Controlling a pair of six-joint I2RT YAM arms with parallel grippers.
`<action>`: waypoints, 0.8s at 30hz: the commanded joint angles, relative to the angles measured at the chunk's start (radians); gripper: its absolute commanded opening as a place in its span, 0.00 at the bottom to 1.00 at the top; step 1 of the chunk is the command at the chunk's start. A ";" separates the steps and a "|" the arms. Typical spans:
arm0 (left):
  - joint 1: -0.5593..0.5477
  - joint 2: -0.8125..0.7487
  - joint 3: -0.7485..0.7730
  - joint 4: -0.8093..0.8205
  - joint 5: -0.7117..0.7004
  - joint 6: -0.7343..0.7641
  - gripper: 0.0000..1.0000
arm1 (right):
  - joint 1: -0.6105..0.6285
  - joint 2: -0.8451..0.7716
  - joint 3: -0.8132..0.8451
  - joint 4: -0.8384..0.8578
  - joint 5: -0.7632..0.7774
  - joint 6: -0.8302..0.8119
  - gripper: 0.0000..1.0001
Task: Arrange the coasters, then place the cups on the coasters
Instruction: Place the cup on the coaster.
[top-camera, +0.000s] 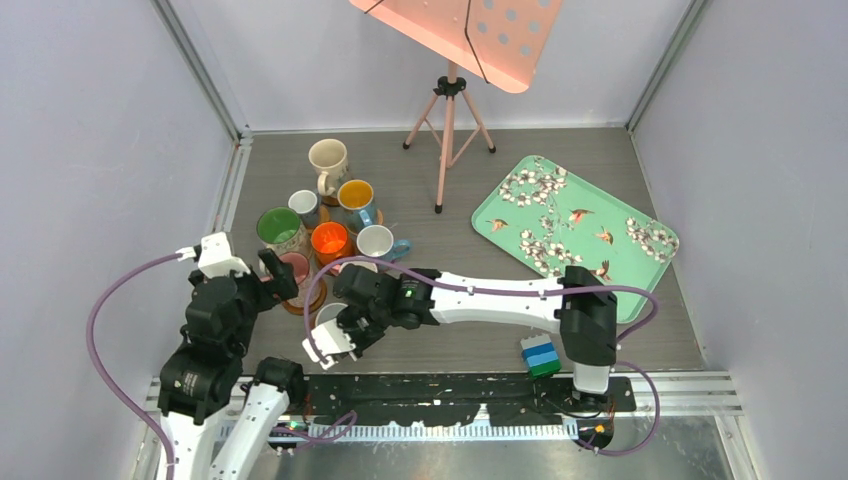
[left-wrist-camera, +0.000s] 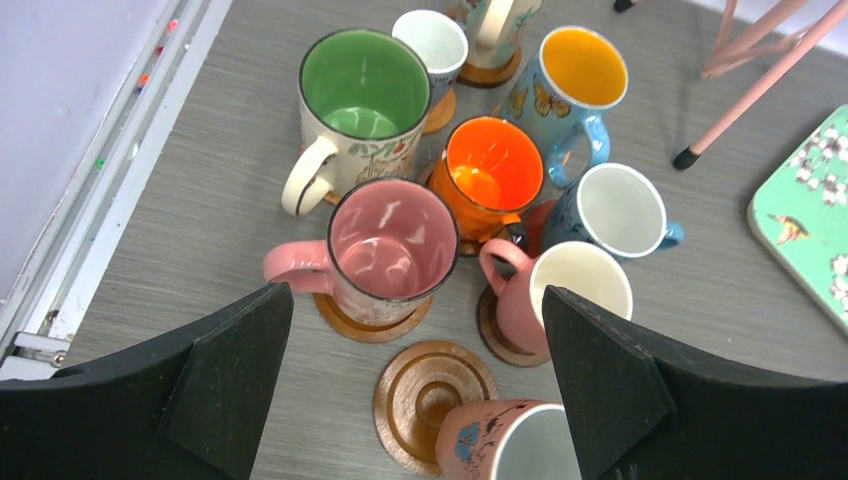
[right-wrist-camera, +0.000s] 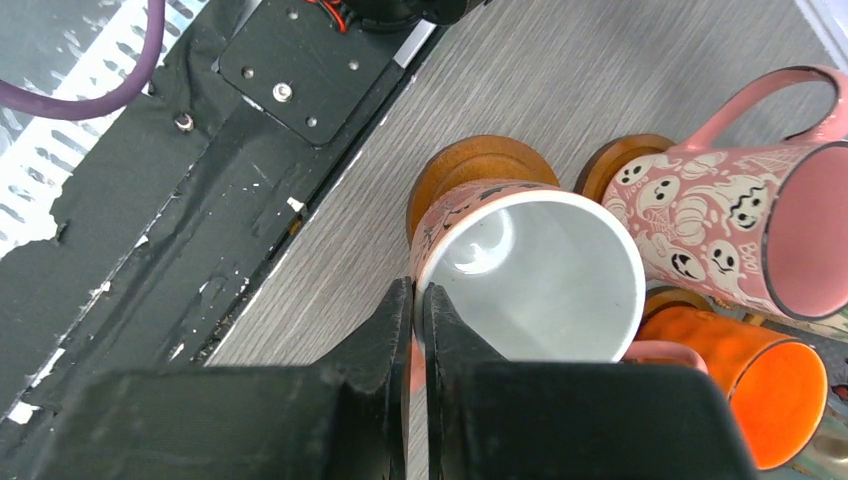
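Note:
My right gripper (right-wrist-camera: 420, 295) is shut on the rim of a salmon cup (right-wrist-camera: 530, 270) with a white inside and a blue flower (left-wrist-camera: 505, 445). The cup hangs tilted over a brown grooved coaster (left-wrist-camera: 420, 395), and I cannot tell whether it touches. My left gripper (left-wrist-camera: 415, 295) stands wide open and holds nothing, just short of a pink ghost-print cup (left-wrist-camera: 390, 250) on its coaster (left-wrist-camera: 370, 325). Behind it stand a green-inside cup (left-wrist-camera: 362, 85), an orange cup (left-wrist-camera: 490, 175), a pink cup with a cream inside (left-wrist-camera: 575, 285) and several more, most on coasters.
A mint floral tray (top-camera: 575, 215) lies at the right. A pink tripod stand (top-camera: 447, 120) rises at the back centre. Blue and green blocks (top-camera: 540, 355) sit by the right arm's base. The black base plate (right-wrist-camera: 250, 130) borders the table's near edge.

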 joint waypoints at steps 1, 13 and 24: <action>0.002 0.047 0.079 0.059 -0.037 -0.028 0.99 | 0.010 0.023 0.101 0.006 0.015 -0.079 0.06; 0.002 0.068 0.143 0.070 -0.054 -0.023 0.99 | 0.012 0.115 0.186 -0.032 0.054 -0.125 0.06; 0.002 0.058 0.142 0.070 -0.060 -0.011 0.99 | 0.014 0.162 0.228 -0.062 0.083 -0.141 0.10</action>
